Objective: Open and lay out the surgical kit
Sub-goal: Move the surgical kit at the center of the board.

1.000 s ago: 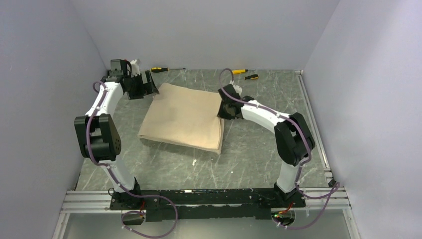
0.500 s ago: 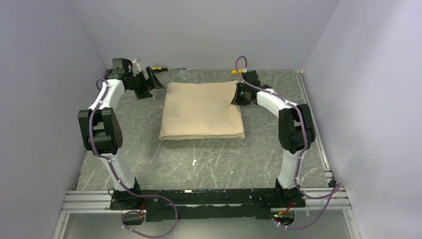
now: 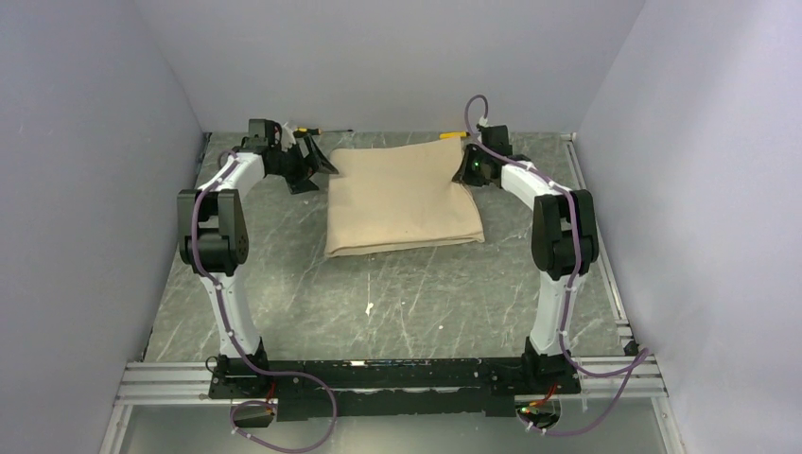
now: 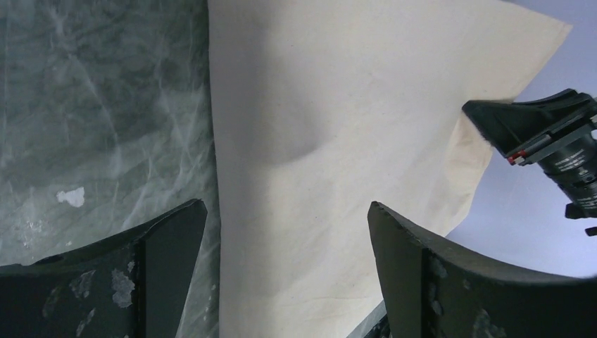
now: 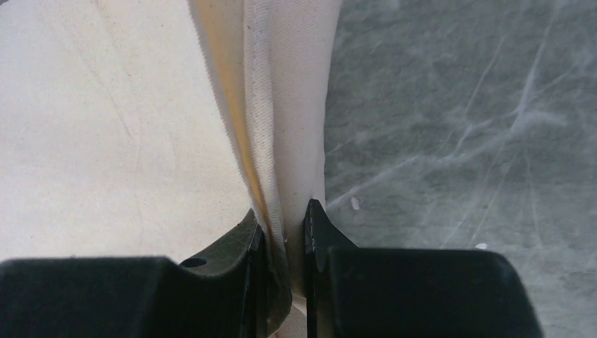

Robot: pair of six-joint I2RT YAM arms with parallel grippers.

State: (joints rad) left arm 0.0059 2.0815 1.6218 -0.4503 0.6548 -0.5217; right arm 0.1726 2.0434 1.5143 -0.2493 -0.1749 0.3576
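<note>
The surgical kit is a folded bundle in its beige wrap cloth (image 3: 402, 200), lying at the back middle of the table. My right gripper (image 3: 465, 171) is shut on the cloth's far right edge; the right wrist view shows the folded hems (image 5: 278, 141) pinched between its fingers (image 5: 281, 239). My left gripper (image 3: 320, 163) is open at the cloth's far left corner, empty, with the cloth (image 4: 317, 141) showing between its fingers (image 4: 285, 211). The mesh tray, the steel instruments and the packets are hidden.
A yellow-and-black screwdriver (image 3: 305, 130) lies at the back wall behind the left gripper. Another yellow handle (image 3: 451, 136) shows behind the right gripper. A small white scrap (image 3: 369, 308) lies on the dark marbled table (image 3: 426, 293). Side walls stand close.
The right gripper has dragged the bundle toward the back right and turned it. The right arm has reached further back. The left gripper has moved right, up to the cloth's corner.
</note>
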